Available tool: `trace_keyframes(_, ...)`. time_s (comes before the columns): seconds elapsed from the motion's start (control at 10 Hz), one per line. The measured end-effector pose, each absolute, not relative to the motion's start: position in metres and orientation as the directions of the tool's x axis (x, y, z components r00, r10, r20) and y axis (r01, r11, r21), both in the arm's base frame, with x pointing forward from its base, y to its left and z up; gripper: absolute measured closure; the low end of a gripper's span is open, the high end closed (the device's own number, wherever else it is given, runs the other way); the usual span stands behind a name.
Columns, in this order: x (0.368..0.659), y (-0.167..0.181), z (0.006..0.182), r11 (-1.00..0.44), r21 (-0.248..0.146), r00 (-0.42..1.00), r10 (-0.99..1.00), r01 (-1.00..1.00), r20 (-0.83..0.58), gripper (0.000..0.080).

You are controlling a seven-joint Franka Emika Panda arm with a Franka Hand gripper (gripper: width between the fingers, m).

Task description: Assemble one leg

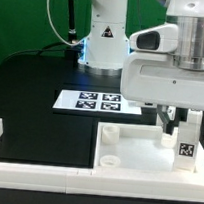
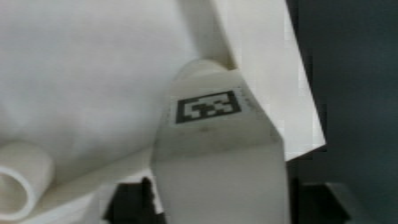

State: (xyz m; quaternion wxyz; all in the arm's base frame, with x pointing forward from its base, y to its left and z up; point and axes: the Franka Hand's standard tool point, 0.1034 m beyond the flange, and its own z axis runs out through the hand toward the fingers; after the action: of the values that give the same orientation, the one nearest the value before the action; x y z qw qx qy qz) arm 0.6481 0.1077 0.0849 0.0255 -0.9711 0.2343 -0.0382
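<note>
My gripper (image 1: pixel 186 119) is open around a white squarish leg (image 1: pixel 187 141) with a black-and-white tag on its side, and the leg stands upright by itself. The leg stands over the right part of the large flat white panel (image 1: pixel 141 154). Its lower end rests on the panel. In the wrist view the leg (image 2: pixel 222 150) runs out from between the two dark fingers (image 2: pixel 134 200), tag facing the camera, with the gripper (image 2: pixel 222 208) still open around its sides. The panel (image 2: pixel 107 80) lies behind it, with a round socket (image 2: pixel 25 182) beside the leg.
The marker board (image 1: pixel 95 101) lies on the black table behind the panel. Two round sockets (image 1: pixel 109 134) show on the panel's left side. A low white wall (image 1: pixel 39 172) runs along the front and the exterior view's left. The robot base (image 1: pixel 104 35) stands at the back.
</note>
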Motion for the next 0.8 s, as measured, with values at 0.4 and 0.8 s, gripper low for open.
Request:
trace_keyframes(0.4,0.6447,0.1050,0.0843,-0.687,-0.056,0.688,-0.726,-0.724,0.013,0.0515)
trace_keyframes(0.8,0.6444,0.1062,0.0833,0.052,-0.037,-0.050,-0.997,-0.998,-0.066,0.0514)
